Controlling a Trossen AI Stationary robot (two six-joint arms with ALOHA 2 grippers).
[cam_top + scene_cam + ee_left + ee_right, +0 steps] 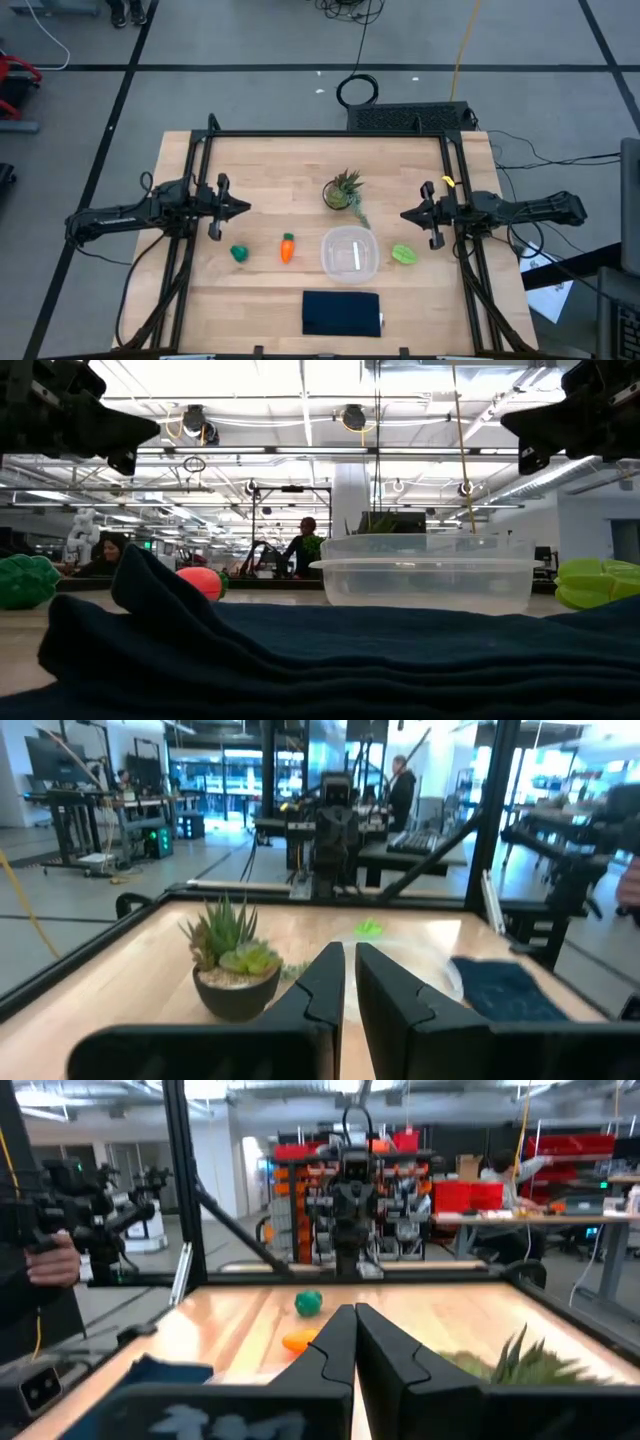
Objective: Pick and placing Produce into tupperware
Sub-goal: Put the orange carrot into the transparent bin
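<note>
The clear tupperware (349, 254) stands on the table's near middle, seen level in the low view (425, 570). The orange carrot (287, 248) lies left of it, and the dark green piece (239, 254) farther left. To the container's right lies the lime-green piece (404, 255). My left gripper (243, 208) hovers shut above the table's left side, up and back from the dark green piece. Over the right side my right gripper (405, 214) hovers shut, behind the lime-green piece. The right wrist view shows the dark green piece (308, 1303) and the carrot (298, 1342).
A spiky potted plant (343, 192) stands just behind the tupperware. A dark navy cloth (341, 312) lies at the near edge, filling the low view's foreground (320, 660). A black frame (330, 134) edges the table. People show in the room beyond.
</note>
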